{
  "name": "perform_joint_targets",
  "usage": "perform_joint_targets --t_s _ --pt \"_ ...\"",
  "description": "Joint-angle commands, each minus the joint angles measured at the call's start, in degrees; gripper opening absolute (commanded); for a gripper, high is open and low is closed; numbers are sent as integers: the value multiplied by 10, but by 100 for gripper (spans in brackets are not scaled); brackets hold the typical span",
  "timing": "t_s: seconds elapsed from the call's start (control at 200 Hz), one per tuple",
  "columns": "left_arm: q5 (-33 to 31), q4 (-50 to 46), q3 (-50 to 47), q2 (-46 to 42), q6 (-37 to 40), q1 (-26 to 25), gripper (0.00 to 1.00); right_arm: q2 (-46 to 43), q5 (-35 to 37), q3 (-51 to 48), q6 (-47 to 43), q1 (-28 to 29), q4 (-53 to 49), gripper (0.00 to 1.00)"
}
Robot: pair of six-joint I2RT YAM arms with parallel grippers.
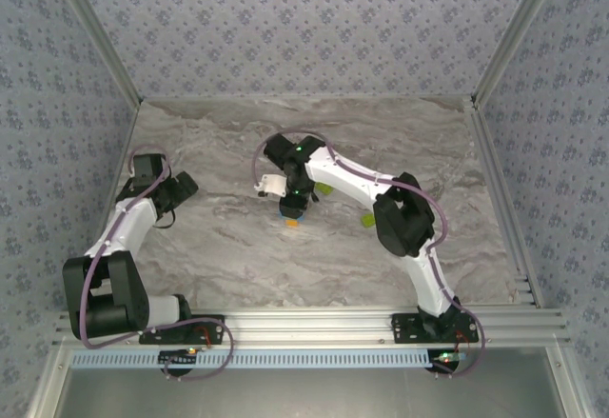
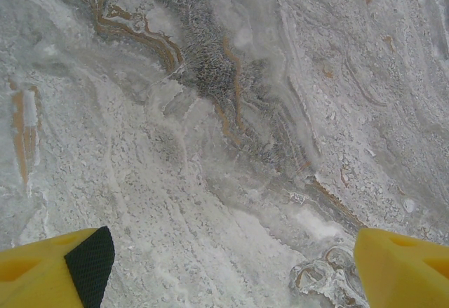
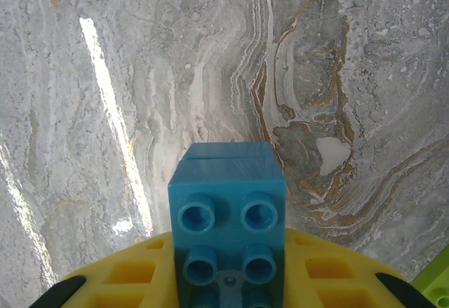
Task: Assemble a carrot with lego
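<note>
My right gripper (image 1: 292, 207) hangs over the middle of the table, shut on a joined pair of blue bricks (image 3: 228, 203); their studs face the wrist camera between the yellow fingers (image 3: 119, 273). From above, the blue pair (image 1: 290, 215) sits right over an orange brick (image 1: 293, 225) on the table; I cannot tell whether they touch. Two lime-green bricks lie loose to the right, one (image 1: 325, 189) beside the gripper and one (image 1: 367, 219) nearer the right arm. A lime-green corner (image 3: 438, 288) shows at the wrist view's lower right. My left gripper (image 1: 183, 189) is open over bare table (image 2: 224, 182) at the left.
The marbled tabletop (image 1: 238, 256) is walled by patterned panels with metal rails (image 1: 500, 189) along the sides. The right arm's elbow (image 1: 400, 213) stands close to the nearer lime-green brick. The red brick is out of view.
</note>
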Motion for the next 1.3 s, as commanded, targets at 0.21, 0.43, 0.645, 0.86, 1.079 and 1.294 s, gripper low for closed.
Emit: perform_joint_targets --t_s 0.21,0.43,0.645,0.86,1.079,1.294 --pt "1 0 22 4 8 -3 90 99 -18 -118 41 29 -53 24" --pt "1 1 21 3 8 -2 90 108 -17 -145 58 45 -30 24" --pt "2 -1 21 3 8 -2 90 104 -16 -146 58 42 -35 24" --pt "2 0 21 3 8 -2 90 69 -19 -100 78 18 -52 23" --pt "1 -1 21 1 8 -3 90 47 14 34 224 -15 -101 24" --pt "2 -1 18 0 7 -2 90 14 59 74 330 -13 -98 23"
